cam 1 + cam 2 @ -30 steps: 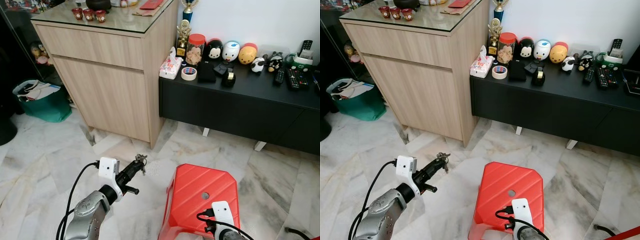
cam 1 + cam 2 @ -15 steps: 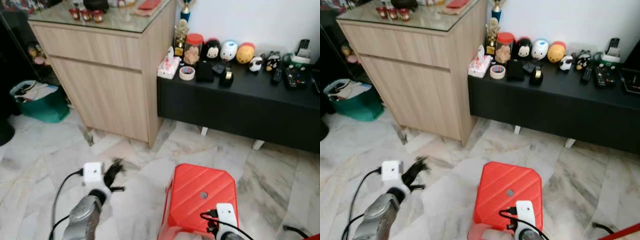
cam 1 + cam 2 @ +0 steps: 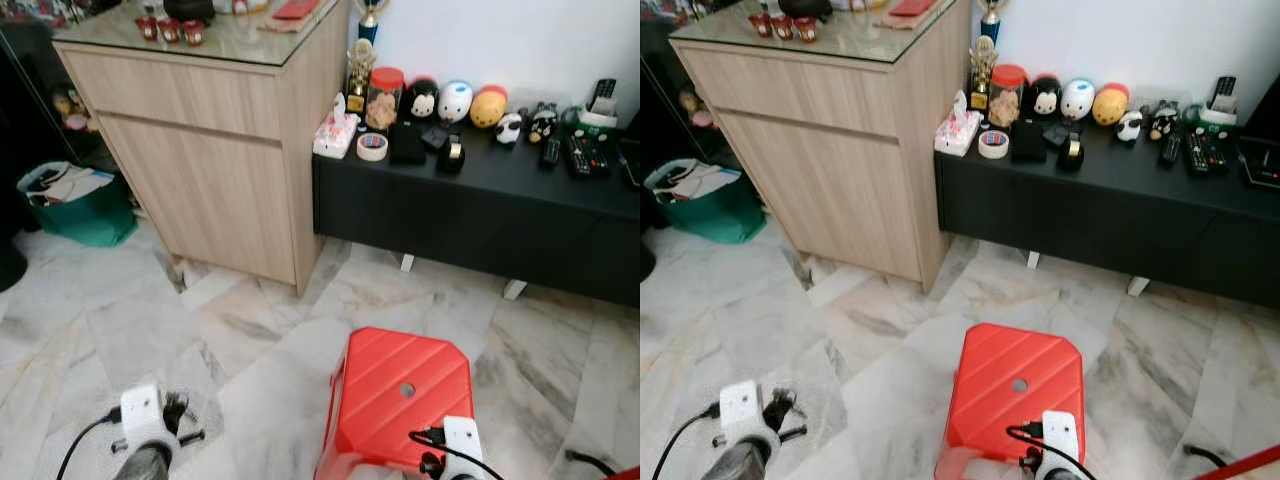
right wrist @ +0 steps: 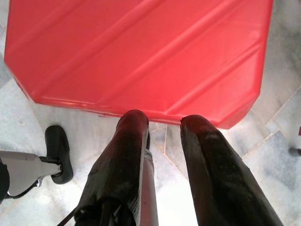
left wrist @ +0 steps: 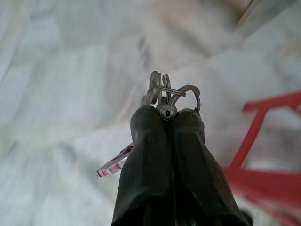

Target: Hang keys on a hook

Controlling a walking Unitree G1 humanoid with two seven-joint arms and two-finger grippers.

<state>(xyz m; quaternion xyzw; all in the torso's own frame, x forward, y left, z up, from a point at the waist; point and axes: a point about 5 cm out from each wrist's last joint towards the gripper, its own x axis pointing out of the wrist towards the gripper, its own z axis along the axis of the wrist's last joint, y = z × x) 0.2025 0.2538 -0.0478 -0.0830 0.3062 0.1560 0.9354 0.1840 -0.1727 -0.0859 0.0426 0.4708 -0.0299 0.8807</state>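
Left end effector (image 5: 165,113) held low over the veined marble floor (image 3: 250,330), its black fingers (image 5: 146,155) pressed together on the keys (image 5: 162,92): metal keys on a wire ring, with a translucent pink tag beside them. Right end effector (image 4: 164,122) points down above the red plastic stool (image 3: 405,390), whose glossy ribbed seat is octagonal; its two fingers are spread, gripping nothing. Behind stand a wood-grain cabinet (image 3: 200,150) and a low black tabletop (image 3: 480,170).

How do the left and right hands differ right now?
The left hand is shut on the keys; the right hand is open and holds nothing. The left hand hangs over marble floor, while the right hangs at the red stool. Both have black fingers and hang low.
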